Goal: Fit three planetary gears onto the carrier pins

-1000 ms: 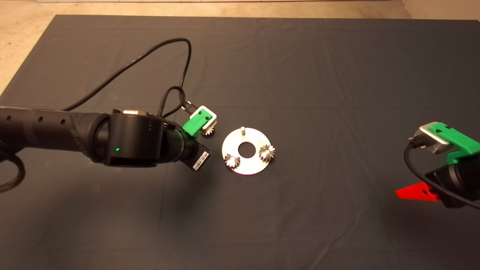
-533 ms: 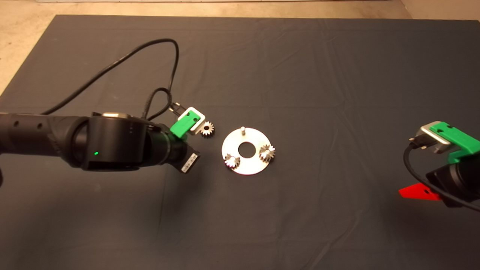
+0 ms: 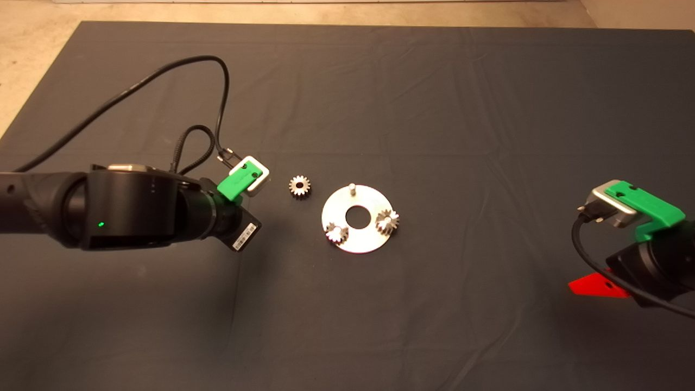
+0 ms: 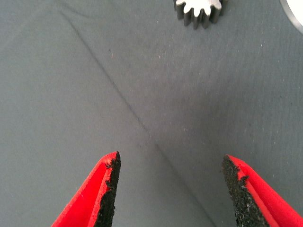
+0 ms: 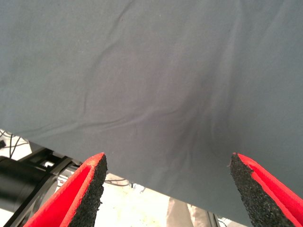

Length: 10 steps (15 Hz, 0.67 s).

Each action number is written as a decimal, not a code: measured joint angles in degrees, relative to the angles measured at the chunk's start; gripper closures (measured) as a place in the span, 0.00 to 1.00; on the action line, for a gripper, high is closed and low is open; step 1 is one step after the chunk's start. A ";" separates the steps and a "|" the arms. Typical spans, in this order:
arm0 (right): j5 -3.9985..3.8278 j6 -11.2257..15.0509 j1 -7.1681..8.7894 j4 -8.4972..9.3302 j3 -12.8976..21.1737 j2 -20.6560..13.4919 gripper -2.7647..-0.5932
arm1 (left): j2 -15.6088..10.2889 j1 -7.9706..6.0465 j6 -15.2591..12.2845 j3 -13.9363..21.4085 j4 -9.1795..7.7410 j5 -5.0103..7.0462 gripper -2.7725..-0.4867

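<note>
Disc: flat silver disc (image 3: 358, 239) on the bench mat (image 3: 434, 108), big centre hole, well ahead of the left tool.
On the disc: two planetary gears (image 3: 386, 221) seated on carrier pins (image 3: 352, 188), one at (image 3: 336, 234); the third pin stands bare, on the rim side nearest the loose gear.
Loose gear: third gear (image 3: 299, 187) lies flat on the mat between the left tool and the disc, apart from both, clear of the fingers.
Left tool: left tool (image 4: 168, 189) low over the mat, fingers (image 4: 110, 189) spread wide with nothing between them; loose gear (image 4: 199, 12) sits ahead of the tips.
Right tool: right tool (image 5: 168, 189) parked far across the bench from the disc, fingers apart, gripping nothing.
Hidden or cut off: loose gear is clipped by the left wrist frame edge, only its near teeth show; a sliver of the disc rim (image 4: 296, 14) peeks in at the corner. From above, the left tool's red fingers are hidden under its wrist.
Gear look: silvery-grey, pointed teeth, dark centre hole, far smaller than the disc.
</note>
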 joint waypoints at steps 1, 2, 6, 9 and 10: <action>-0.01 0.00 0.06 0.02 0.00 -0.02 0.39 | 0.19 0.00 0.00 -0.57 0.00 -0.73 0.58; -0.07 0.00 0.06 0.03 0.00 -0.13 0.39 | 0.52 0.00 0.02 -1.59 0.00 -2.03 0.58; -0.05 0.00 0.06 0.04 0.00 -0.11 0.39 | 1.96 0.00 0.35 -4.98 0.01 -6.50 0.58; -0.09 0.00 0.06 0.02 0.00 -0.16 0.39 | 3.48 0.00 0.50 -6.94 0.00 -7.74 0.58; -0.11 0.00 0.06 0.05 0.00 -0.18 0.39 | 3.50 0.00 0.50 -8.28 0.04 -7.74 0.58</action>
